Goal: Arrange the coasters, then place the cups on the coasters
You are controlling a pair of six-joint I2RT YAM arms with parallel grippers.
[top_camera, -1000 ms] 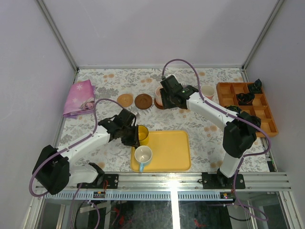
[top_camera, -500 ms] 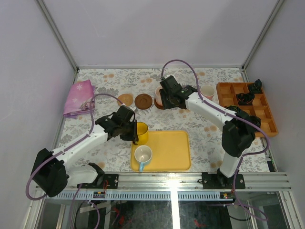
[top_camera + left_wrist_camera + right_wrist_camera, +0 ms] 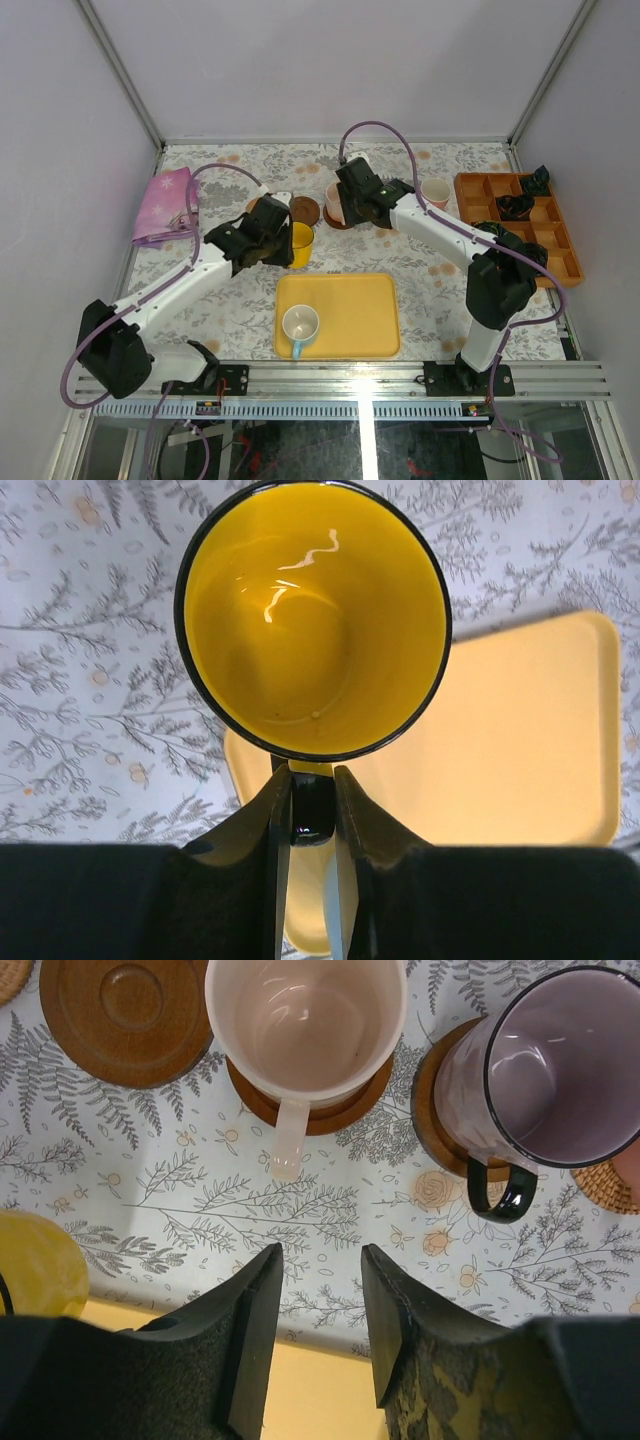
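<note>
My left gripper (image 3: 312,777) is shut on the black handle of the amber-yellow cup (image 3: 312,620), which hangs above the flowered table just beyond the yellow tray (image 3: 350,305). From above, that cup (image 3: 299,243) is near a bare dark brown coaster (image 3: 301,210) and a light tan coaster (image 3: 262,207). My right gripper (image 3: 322,1290) is open and holds nothing, a short way back from the pale pink cup (image 3: 305,1020), which stands on a coaster (image 3: 345,1108). The greyish purple cup (image 3: 560,1070) stands on another coaster (image 3: 428,1110). A white cup (image 3: 300,324) with a blue handle stands on the tray.
A salmon pink cup (image 3: 435,192) stands at the back right. An orange compartment tray (image 3: 555,255) with black parts lies along the right edge. A pink cloth (image 3: 165,205) lies at the far left. A woven coaster (image 3: 606,1186) shows at the right wrist view's edge.
My left arm has carried the amber-yellow cup off the yellow tray and away from me, toward the bare coasters. The right arm has hardly moved; its fingers have closed in slightly.
</note>
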